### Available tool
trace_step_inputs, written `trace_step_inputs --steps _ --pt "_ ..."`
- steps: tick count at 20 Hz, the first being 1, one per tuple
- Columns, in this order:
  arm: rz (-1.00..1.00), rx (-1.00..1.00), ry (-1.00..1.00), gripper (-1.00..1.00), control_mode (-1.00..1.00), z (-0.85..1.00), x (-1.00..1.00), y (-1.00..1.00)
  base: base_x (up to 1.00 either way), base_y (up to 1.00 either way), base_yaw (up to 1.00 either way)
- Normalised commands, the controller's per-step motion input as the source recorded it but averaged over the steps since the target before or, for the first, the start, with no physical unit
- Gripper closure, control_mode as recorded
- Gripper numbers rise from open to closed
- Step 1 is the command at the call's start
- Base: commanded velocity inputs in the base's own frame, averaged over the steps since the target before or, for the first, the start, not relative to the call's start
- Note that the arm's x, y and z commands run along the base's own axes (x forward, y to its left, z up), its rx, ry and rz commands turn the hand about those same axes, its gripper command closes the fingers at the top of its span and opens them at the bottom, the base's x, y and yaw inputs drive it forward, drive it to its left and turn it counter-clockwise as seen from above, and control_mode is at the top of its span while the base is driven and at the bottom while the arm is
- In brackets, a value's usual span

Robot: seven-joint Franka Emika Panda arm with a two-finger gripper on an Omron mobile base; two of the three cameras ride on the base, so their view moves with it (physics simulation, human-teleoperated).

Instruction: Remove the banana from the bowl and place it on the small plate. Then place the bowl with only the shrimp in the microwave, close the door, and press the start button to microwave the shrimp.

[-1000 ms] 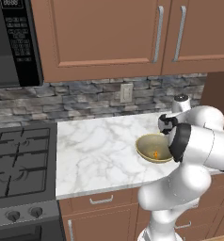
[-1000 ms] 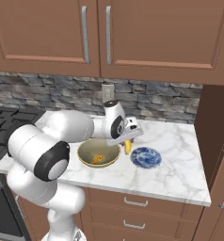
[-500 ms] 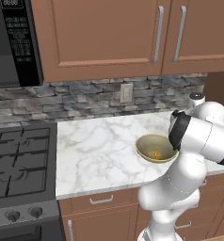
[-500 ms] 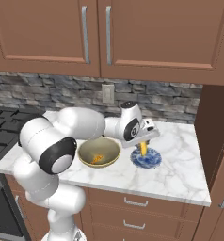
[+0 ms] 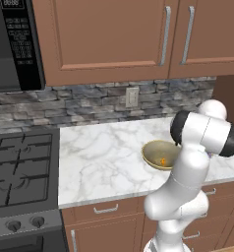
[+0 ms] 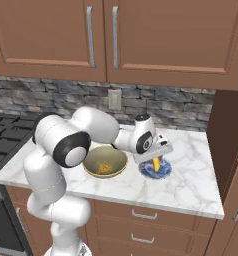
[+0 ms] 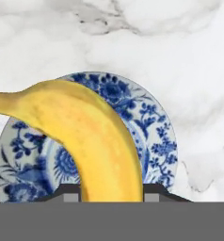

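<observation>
My gripper (image 6: 157, 156) is shut on the banana (image 6: 156, 163), a curved yellow fruit that hangs point-down close over the small plate (image 6: 163, 171). In the hand view the banana (image 7: 90, 136) rises from between my gripper's (image 7: 111, 192) dark tips and arches across the blue-patterned small plate (image 7: 154, 122). Whether it touches the plate I cannot tell. The tan bowl (image 6: 105, 162) stands just left of the plate with the orange shrimp (image 6: 103, 169) inside. From the left base view the bowl (image 5: 156, 151) and shrimp (image 5: 162, 160) sit beside my arm. The black microwave (image 5: 13, 44) hangs at the upper left.
A black gas stove (image 5: 18, 172) lies left of the marble counter (image 5: 99, 157). Brown wooden cabinets (image 6: 141, 35) hang overhead, and a tall brown panel (image 6: 228, 135) closes the counter's right end. A stone backsplash carries a wall outlet (image 5: 132, 97).
My arm has swung to the right, away from the bowl, carrying the banana until it hangs over the small plate. The bowl and shrimp have stayed put.
</observation>
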Motion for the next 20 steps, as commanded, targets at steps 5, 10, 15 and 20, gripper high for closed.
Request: trace_step_inputs --steps 5,10,15,20 --pt "0.0 0.0 0.13 1.0 -1.0 -0.39 0.16 0.0 0.0 0.0 0.0" --pt "0.0 0.0 0.03 1.0 -1.0 -0.05 0.06 -0.08 0.0 0.0 0.0" --pt "0.02 0.02 0.0 1.0 -1.0 0.0 0.06 -0.23 0.0 0.0 0.0" --pt "0.0 0.03 0.0 1.0 -1.0 -0.01 0.01 -0.18 0.0 0.0 0.0"
